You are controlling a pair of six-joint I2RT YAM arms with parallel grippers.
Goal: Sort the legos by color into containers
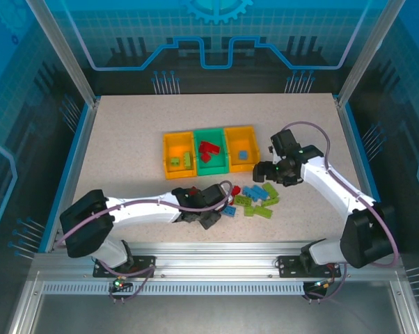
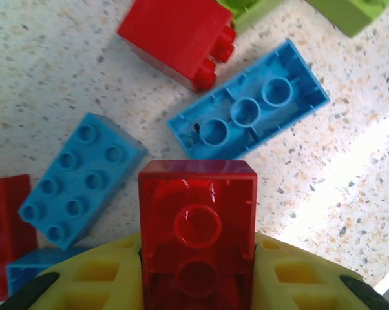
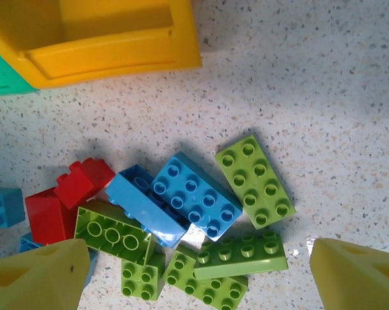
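Our left gripper (image 1: pixel 216 200) is clamped on the flat side walls of a small red hollow plastic brick (image 2: pixel 198 213), at the nine o'clock edge of the pile. We judge it light, rigid and slick, so square pressure on those walls suits it. Our right gripper (image 3: pixel 194 278) hangs with jaws wide apart over the mixed pile of blue, lime and red studded bricks (image 3: pixel 194 200). The row of three joined plastic bins (image 1: pixel 178 146) lies at the pile's eleven o'clock.

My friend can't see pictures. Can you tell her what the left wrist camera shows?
The left hand grips a red brick, its hollow underside facing the camera. Past it on the speckled table lie a flipped blue brick, a studs-up blue brick and a second red brick.
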